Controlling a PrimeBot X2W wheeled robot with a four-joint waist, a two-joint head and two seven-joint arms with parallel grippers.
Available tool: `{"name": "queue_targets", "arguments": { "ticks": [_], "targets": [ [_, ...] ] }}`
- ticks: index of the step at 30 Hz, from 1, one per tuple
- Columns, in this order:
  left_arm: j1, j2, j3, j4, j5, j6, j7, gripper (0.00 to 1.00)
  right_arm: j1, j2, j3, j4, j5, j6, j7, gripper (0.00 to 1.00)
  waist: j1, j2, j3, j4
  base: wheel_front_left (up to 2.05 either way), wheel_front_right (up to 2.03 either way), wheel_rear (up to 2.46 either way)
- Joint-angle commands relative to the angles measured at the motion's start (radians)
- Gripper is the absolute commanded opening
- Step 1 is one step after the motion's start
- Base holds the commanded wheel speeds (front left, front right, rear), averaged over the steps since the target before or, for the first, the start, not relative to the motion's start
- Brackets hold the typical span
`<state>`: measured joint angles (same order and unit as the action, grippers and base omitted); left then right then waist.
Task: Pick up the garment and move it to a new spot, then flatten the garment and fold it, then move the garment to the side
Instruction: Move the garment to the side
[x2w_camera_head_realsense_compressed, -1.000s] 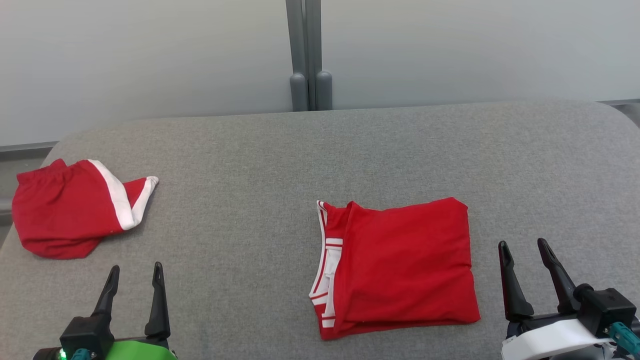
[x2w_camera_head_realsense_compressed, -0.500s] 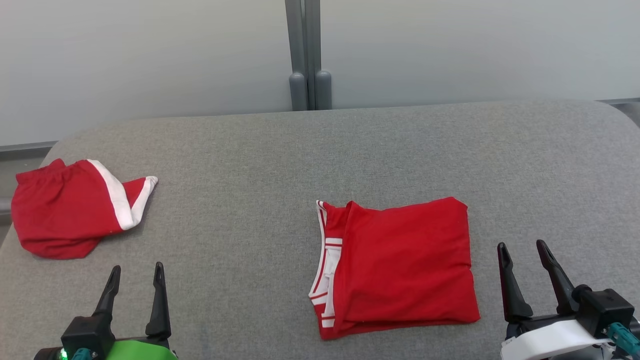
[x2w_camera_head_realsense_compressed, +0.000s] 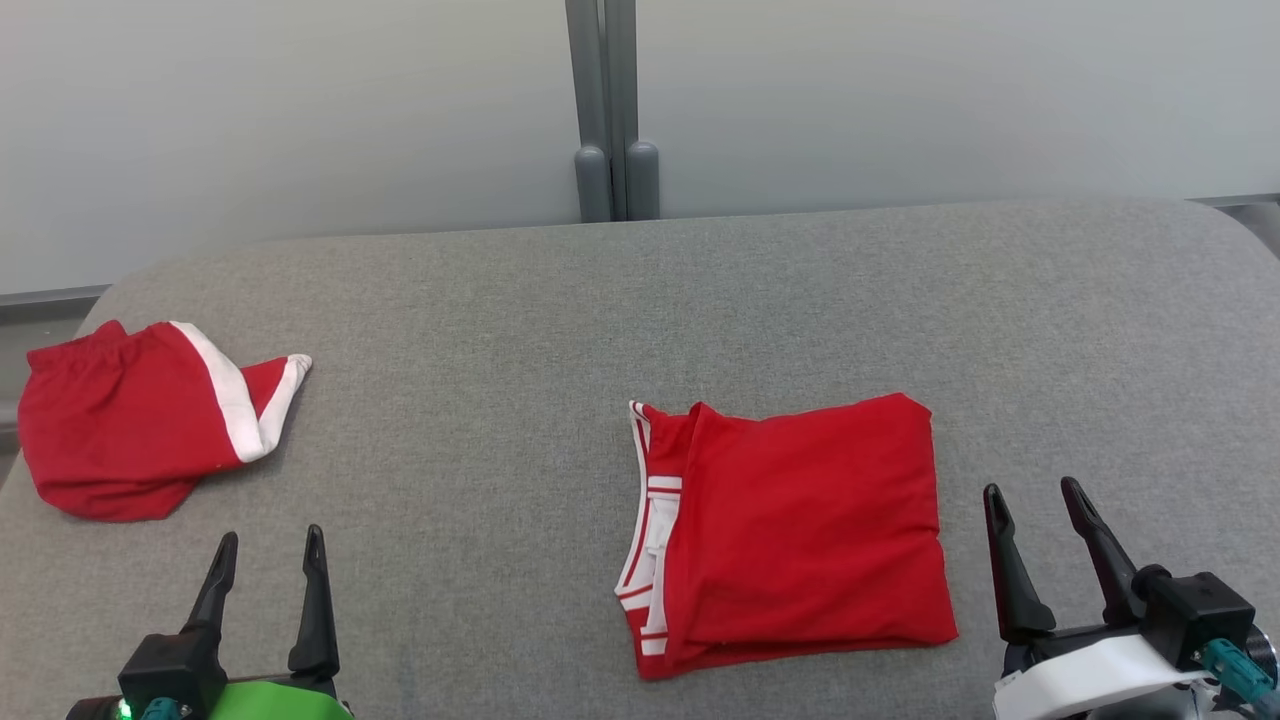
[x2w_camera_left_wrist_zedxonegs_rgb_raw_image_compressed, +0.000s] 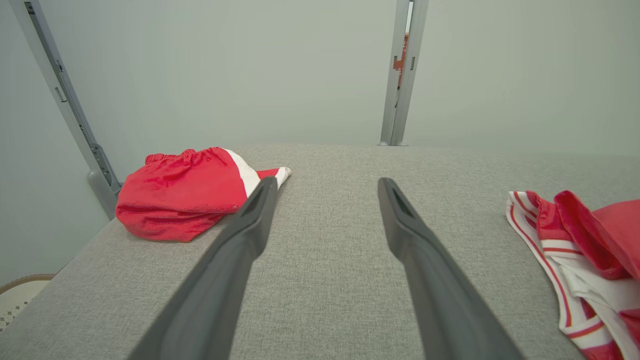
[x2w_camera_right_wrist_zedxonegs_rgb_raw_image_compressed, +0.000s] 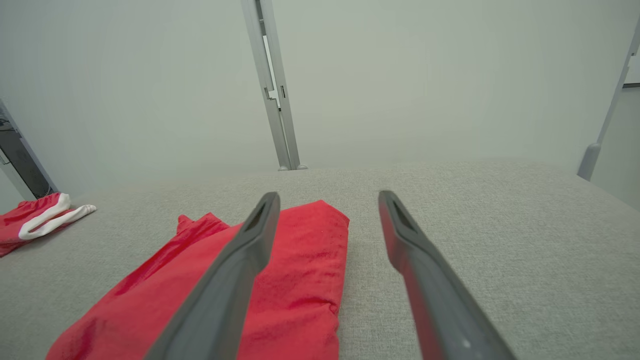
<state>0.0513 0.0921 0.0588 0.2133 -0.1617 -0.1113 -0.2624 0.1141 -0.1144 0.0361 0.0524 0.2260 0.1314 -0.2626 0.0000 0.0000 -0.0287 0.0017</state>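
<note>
Your folded red garment lies flat on the grey fabric counter, right of centre and toward the near edge. It is a tidy rectangle with its white-and-red striped trim showing along the left side. Judging by that shape, the flattening and folding look done, and what remains is carrying it to the side. Your right jaws stand apart and empty at the near right, just beside the garment's right edge but not touching it. In the right wrist view one dark finger crosses in front of the cloth while the other is over bare counter, so you are lined up along that edge rather than around it. Your left jaws are likewise apart and hold nothing, at the near left, well apart from the folded piece. A second red garment with a white band sits in a looser bundle at the left edge of the counter. It was probably parked there to leave the middle free, which suggests the left as the setting-aside spot. The folded piece is several layers thick, so pinching one edge would probably let it fall open; plan to take it from both sides. A grey post stands behind the counter's far edge, well apart from both arms.
</note>
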Motion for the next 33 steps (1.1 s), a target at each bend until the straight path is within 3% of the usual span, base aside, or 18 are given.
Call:
{"name": "queue_targets", "arguments": {
  "ticks": [1, 11, 33],
  "targets": [
    [-0.01, -0.002, 0.003, 0.002, 0.012, -0.002, -0.003, 1.0, -0.021, -0.008, 0.006, 0.003, -0.004, -0.002, -0.003, 1.0, 0.0, 0.0, 0.001, 0.0, 0.0, 0.0, 0.0],
    [-0.023, -0.009, 0.0, 0.006, 0.016, -0.007, -0.003, 1.0, -0.16, -0.052, 0.058, 0.12, -0.002, -0.002, 0.003, 1.0, 0.0, 0.0, 0.011, 0.015, 0.0, 0.0, 0.0],
    [-0.087, -0.017, -0.028, 0.023, 0.016, -0.016, -0.003, 1.0, -0.38, -0.033, 0.117, 0.677, 0.045, -0.002, 0.006, 1.0, 0.0, 0.0, 0.115, 0.067, 0.0, 0.0, 0.0]
  ]
}}
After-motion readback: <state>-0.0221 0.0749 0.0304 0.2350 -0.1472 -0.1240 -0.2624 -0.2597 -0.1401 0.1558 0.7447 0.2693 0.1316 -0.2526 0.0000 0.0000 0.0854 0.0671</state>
